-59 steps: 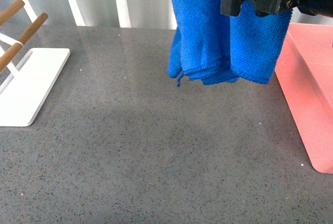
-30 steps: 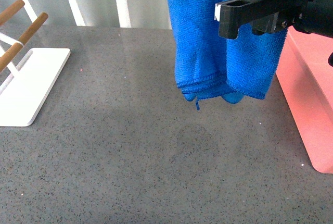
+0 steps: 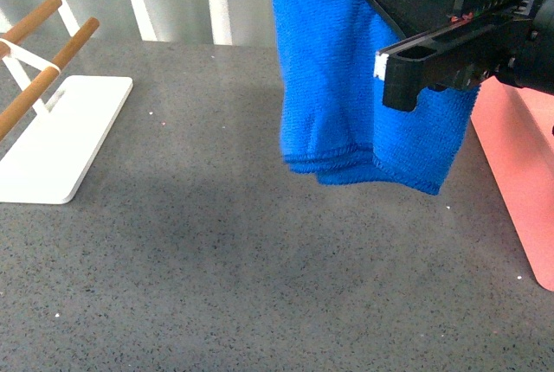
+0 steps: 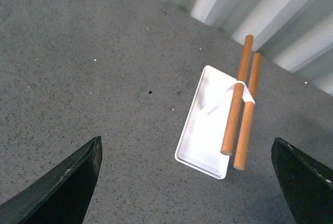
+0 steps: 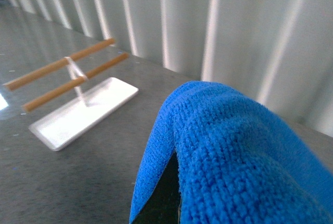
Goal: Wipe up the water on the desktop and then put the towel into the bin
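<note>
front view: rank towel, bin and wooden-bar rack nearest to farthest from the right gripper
1. towel: clamped in the right gripper, hanging below it.
2. bin: at the right edge, just beneath the gripper.
3. rack: far left side.

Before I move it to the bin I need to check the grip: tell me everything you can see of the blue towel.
The towel is bright blue fluffy microfibre with a stitched hem along its lower edge. It hangs folded in layers from the right hand, which is shut on its upper part. Its bottom hangs clear of the desktop, left of the pink bin, not in it. Nothing else touches it.
</note>
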`<state>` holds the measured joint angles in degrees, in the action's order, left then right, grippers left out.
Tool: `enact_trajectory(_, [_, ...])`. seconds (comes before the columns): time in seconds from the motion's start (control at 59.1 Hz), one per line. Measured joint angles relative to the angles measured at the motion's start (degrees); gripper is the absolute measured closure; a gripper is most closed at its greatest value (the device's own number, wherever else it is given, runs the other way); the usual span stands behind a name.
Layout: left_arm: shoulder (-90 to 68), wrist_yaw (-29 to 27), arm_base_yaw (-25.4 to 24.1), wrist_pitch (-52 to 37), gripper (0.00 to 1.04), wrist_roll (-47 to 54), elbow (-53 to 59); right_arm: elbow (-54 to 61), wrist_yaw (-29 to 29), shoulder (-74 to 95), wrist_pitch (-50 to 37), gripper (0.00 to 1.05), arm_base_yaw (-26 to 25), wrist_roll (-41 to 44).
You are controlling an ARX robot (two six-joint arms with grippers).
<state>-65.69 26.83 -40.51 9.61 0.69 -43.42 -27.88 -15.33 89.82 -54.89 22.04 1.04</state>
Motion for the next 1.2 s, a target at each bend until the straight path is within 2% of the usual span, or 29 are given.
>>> enact_trajectory(0.135, [8.11,7.78,-8.68,6.47,0.07,3.72,0.11,0.17,1.09,0.31,-0.13,1.01,-0.98,0.04])
enact_trajectory(0.288, [13.44,13.03,-15.54,11.39,0.07,7.02,0.55,0.37,1.46,0.68,-0.13,1.01,-1.07,0.22])
enact_trajectory(0.542, [20.92,15.21,-16.72,17.44,0.07,9.38,3.5,0.37,1.31,0.72,-0.13,1.01,-0.92,0.28])
enact_trajectory(0.576, [22.25,17.66,-16.98,14.67,0.09,8.35,4.96,0.37,1.36,0.72,-0.13,1.01,-1.07,0.33])
enact_trajectory(0.627, [26.47,25.59,-16.35,-0.42,0.2,4.68,11.65,0.42,1.44,0.72,-0.13,1.01,-1.25,0.39])
enact_trajectory(0.66, [27.15,26.21,-15.65,-6.99,0.25,3.69,14.8,0.42,1.46,0.83,-0.13,1.01,-1.22,0.46])
enact_trajectory(0.711, [28.06,23.65,-13.99,-14.36,0.34,2.1,19.56,0.61,1.29,0.83,-0.13,1.01,-1.22,0.5])
enact_trajectory(0.762, [29.27,21.18,-11.8,-16.37,0.43,0.98,23.17,0.61,1.29,0.85,-0.13,1.01,-1.22,0.61])
enact_trajectory(0.881, [30.18,13.07,-8.98,-14.91,0.62,0.09,27.85,0.63,1.55,0.94,-0.09,1.01,-1.22,0.63])
enact_trajectory(0.914, [33.62,7.17,-3.52,-13.66,0.7,-1.07,30.32,0.76,1.46,0.87,-0.04,1.01,-1.22,0.66])
enact_trajectory(0.948, [36.44,9.88,-1.62,-13.94,0.75,0.2,30.16,0.37,1.64,1.22,0.0,1.01,-1.27,0.63])
enact_trajectory(0.965, [36.85,8.57,-0.44,-13.57,0.78,-0.46,30.18,0.15,2.03,1.6,0.04,1.01,-1.25,0.66])
enact_trajectory(1.084, [37.22,0.13,0.35,-11.89,1.0,-0.81,32.46,0.68,1.38,1.29,0.11,1.01,-0.9,0.68])
enact_trajectory(1.202, [37.35,-5.95,0.44,-10.97,1.01,-0.83,34.25,0.66,1.6,1.31,0.13,1.01,-1.01,0.68])
